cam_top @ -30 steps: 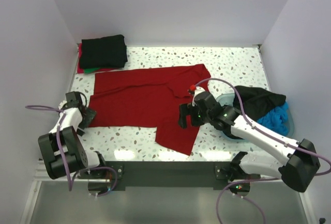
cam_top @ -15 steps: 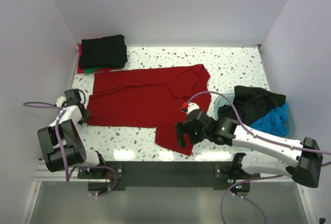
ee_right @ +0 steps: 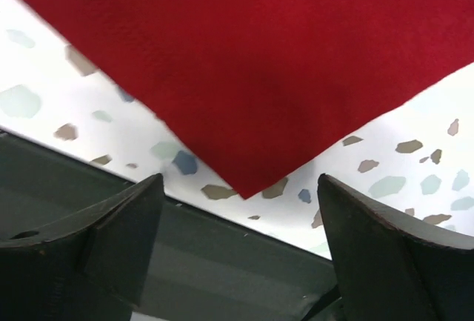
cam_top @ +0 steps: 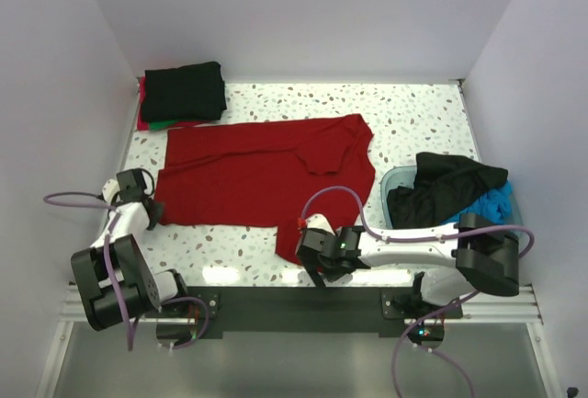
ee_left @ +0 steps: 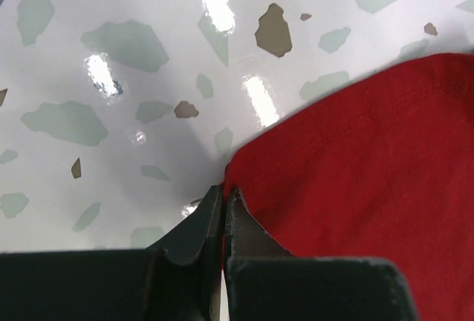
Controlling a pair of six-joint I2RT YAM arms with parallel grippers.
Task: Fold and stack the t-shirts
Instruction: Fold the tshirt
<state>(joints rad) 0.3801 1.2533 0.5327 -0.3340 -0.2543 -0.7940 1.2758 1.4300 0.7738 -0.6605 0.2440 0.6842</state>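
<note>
A dark red t-shirt [cam_top: 248, 173] lies spread flat across the speckled table, with one flap reaching toward the near edge. My left gripper [cam_top: 153, 208] is at the shirt's near-left corner. In the left wrist view it [ee_left: 224, 189] is shut, with the red hem [ee_left: 355, 173] pinched at its tips. My right gripper [cam_top: 310, 269] hovers open over the flap's near corner [ee_right: 248, 184], which lies between its fingers [ee_right: 126, 236] untouched. Folded t-shirts [cam_top: 184, 92] are stacked at the back left, a black one on top. A black t-shirt [cam_top: 446, 182] and a blue one [cam_top: 491, 207] fill the basin.
The translucent teal basin [cam_top: 393, 181] stands at the right edge of the table. A dark strip [ee_right: 222, 262] runs along the table's near edge, just beyond the flap's corner. White walls close in the left, back and right sides.
My left gripper has shut on the shirt's near-left corner. The right arm has swung down along the flap to its near corner, by the table's front edge.
</note>
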